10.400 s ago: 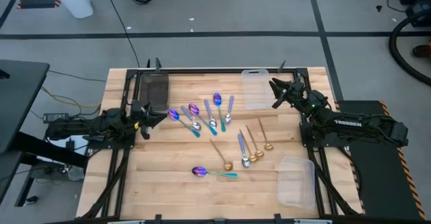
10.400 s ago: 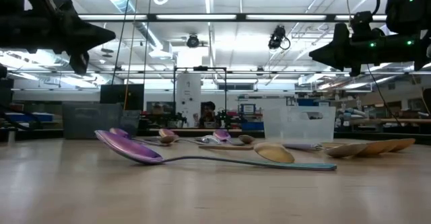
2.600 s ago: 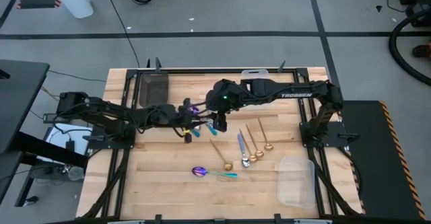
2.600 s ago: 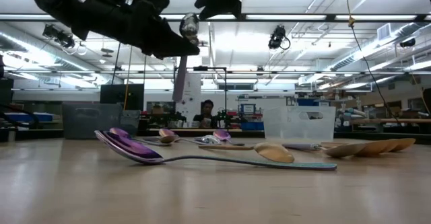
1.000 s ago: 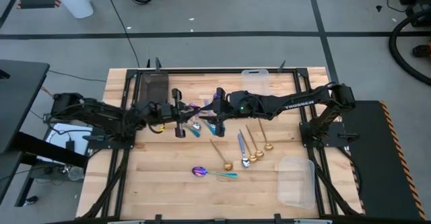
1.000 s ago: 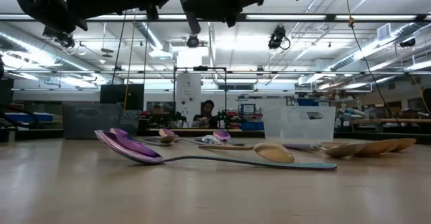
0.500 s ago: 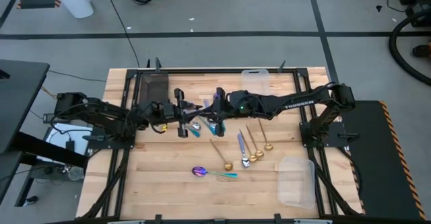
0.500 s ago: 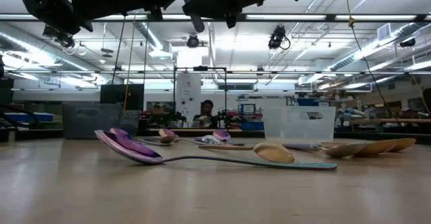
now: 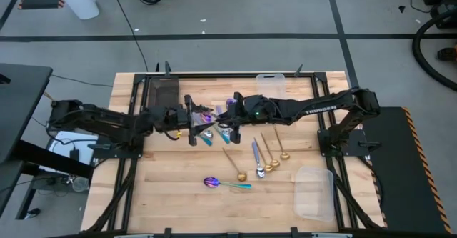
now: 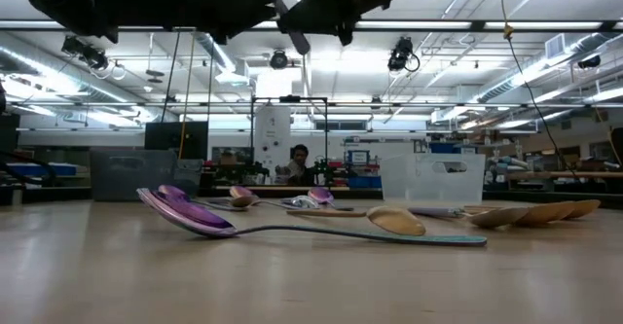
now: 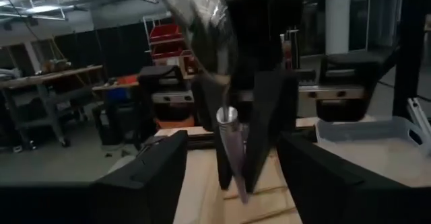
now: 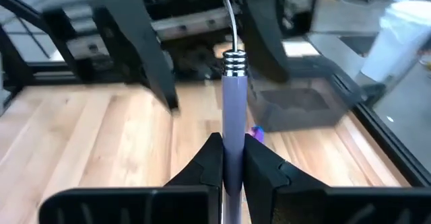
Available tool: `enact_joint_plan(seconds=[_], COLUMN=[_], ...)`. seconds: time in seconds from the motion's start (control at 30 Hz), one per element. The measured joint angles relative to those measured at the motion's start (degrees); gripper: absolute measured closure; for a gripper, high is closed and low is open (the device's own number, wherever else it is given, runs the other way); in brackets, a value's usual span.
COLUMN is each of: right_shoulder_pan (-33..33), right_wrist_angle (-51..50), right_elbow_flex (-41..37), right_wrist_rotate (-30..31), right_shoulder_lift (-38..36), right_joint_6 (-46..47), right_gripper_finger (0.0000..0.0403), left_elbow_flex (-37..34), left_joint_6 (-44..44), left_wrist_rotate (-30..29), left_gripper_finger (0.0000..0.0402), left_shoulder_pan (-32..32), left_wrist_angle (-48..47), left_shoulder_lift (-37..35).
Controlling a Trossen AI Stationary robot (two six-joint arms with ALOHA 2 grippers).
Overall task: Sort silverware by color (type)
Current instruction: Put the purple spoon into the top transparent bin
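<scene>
A spoon with a silver bowl and a lavender handle hangs above the table's middle, and my right gripper is shut on it. My left gripper faces it from the table's left and is open. Its two fingers stand on either side of the spoon's bowl end without touching it. Other spoons lie on the wood: a cluster under the arms, gold ones, a lavender one, and a purple and teal one near the front. My right gripper pinches the lavender handle, below its silver collar, between its two fingers. The fingers come from the table's right, nearly level, and cross the steeply slanting handle. The spoon is lifted clear of the table, its bowl end sticking out toward my left gripper.
A dark tray sits at the far left of the table. One clear bin stands at the far edge and another at the near right. In the low view, a person shows in the room behind.
My left gripper has tipped its front end upward a little beside the spoon. Both hands have come together above the table's middle, with the spoon now up between them.
</scene>
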Motion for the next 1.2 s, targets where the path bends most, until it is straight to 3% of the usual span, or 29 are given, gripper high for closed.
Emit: enact_joint_plan(seconds=[0.1, 0.33, 0.7, 0.97, 1.2], right_shoulder_pan=[-0.04, -2.41, -11.40, -17.20, -20.74], right_wrist_angle=[-2.98, -7.11, -22.47, -33.61, -38.69], right_elbow_flex=[0.00, 0.00, 0.00, 0.00, 0.00], right_wrist_rotate=[1.51, 7.03, 13.14, 15.30, 15.36], right_shoulder_lift=[-1.27, -3.31, -3.31, -3.31, -3.22], right_joint_6=[0.16, 0.88, 12.84, 20.88, 22.51], right_gripper_finger=[0.0361, 0.0359, 0.0356, 0.0356, 0.0355], left_elbow_flex=[0.02, 0.02, 0.02, 0.02, 0.02], left_joint_6=[-0.03, 0.04, 1.27, 3.01, 3.01], left_wrist_rotate=[-0.38, -7.98, -8.51, -8.51, -8.51], left_gripper_finger=[0.0160, 0.0170, 0.0170, 0.0171, 0.0171], left_shoulder_pan=[-0.02, 0.00, -0.01, 0.00, -0.01], left_wrist_angle=[-5.67, -13.77, -26.09, -26.76, -26.87], left_shoulder_lift=[-3.05, -9.47, -15.70, -15.75, -15.75])
